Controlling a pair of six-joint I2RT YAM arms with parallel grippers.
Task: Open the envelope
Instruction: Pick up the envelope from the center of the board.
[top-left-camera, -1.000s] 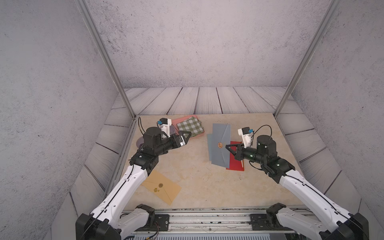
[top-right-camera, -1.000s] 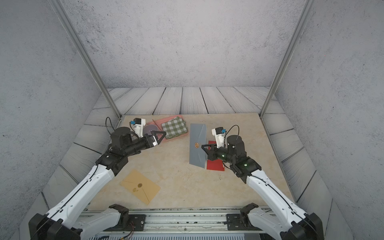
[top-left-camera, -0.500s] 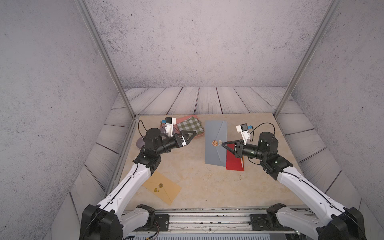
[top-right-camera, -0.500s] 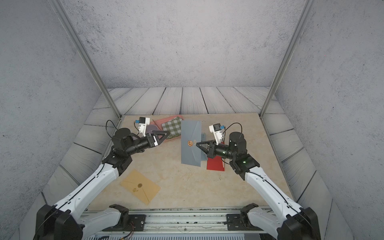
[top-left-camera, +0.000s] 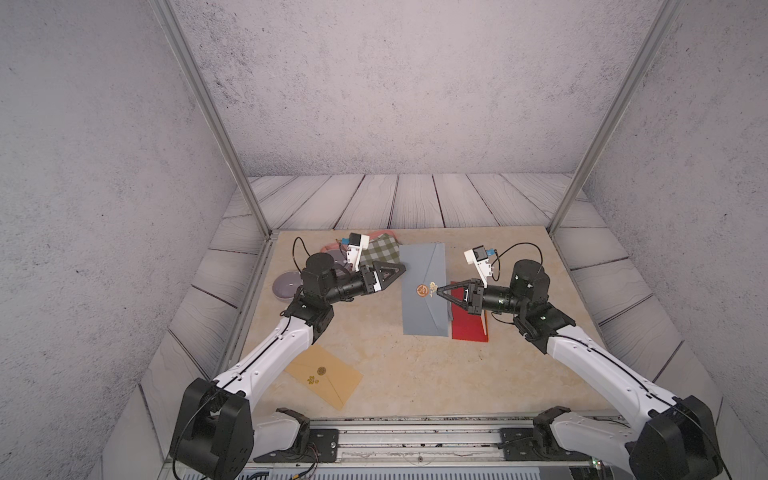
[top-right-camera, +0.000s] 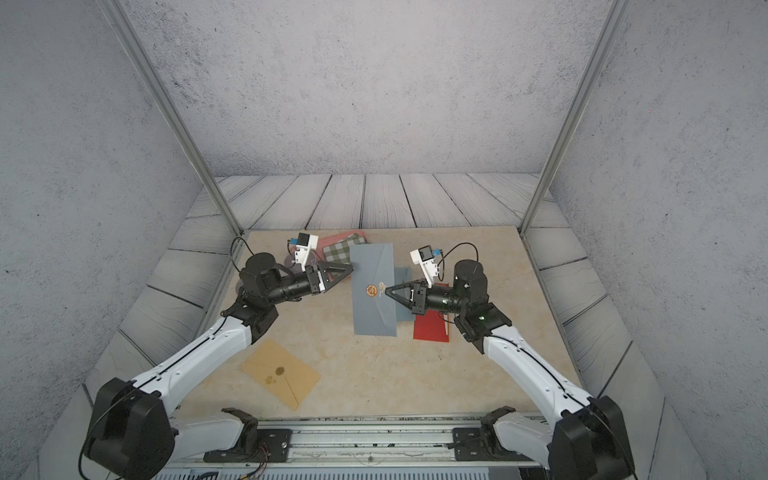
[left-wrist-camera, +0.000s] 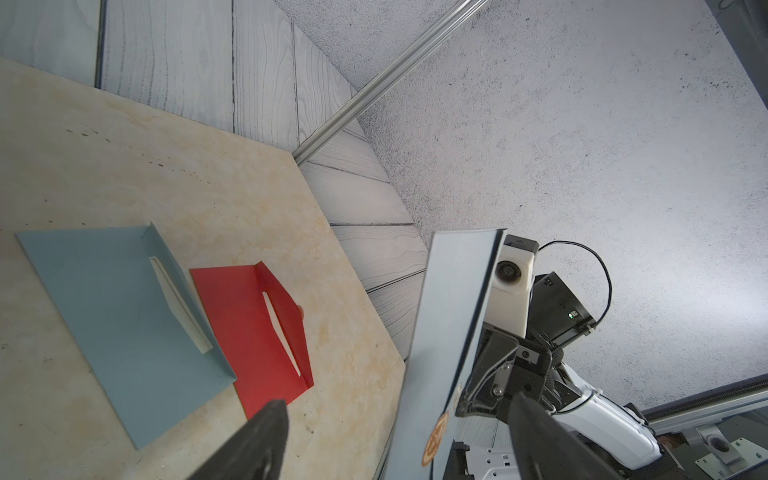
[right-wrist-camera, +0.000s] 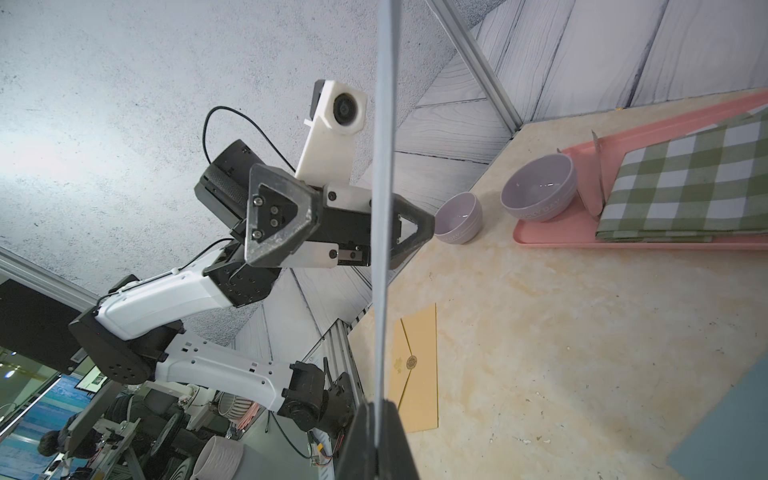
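1. Far left, two purple bowls (top-left-camera: 286, 286) sit beside the left arm. A tan envelope (top-left-camera: 328, 378) lies flat near the front, sealed.
2. The left gripper (top-left-camera: 397, 271) has its jaws apart, one finger on each side of the grey envelope's left edge. I cannot tell whether either finger touches it.
3. Behind that gripper, at the far edge, is a pink tray (right-wrist-camera: 557, 245) with a checked cloth (top-left-camera: 380, 249) on it.
4. The grey envelope (top-left-camera: 424, 299) is held up off the table in the middle, with its flap shut under a round seal (top-left-camera: 421, 289).
5. The right gripper (top-left-camera: 439, 291) is clamped on the grey envelope's right side, just beside the seal.
6. On the table below lie a second grey envelope (top-right-camera: 402, 286) and a red envelope (top-left-camera: 469, 326), side by side, both with flaps raised.
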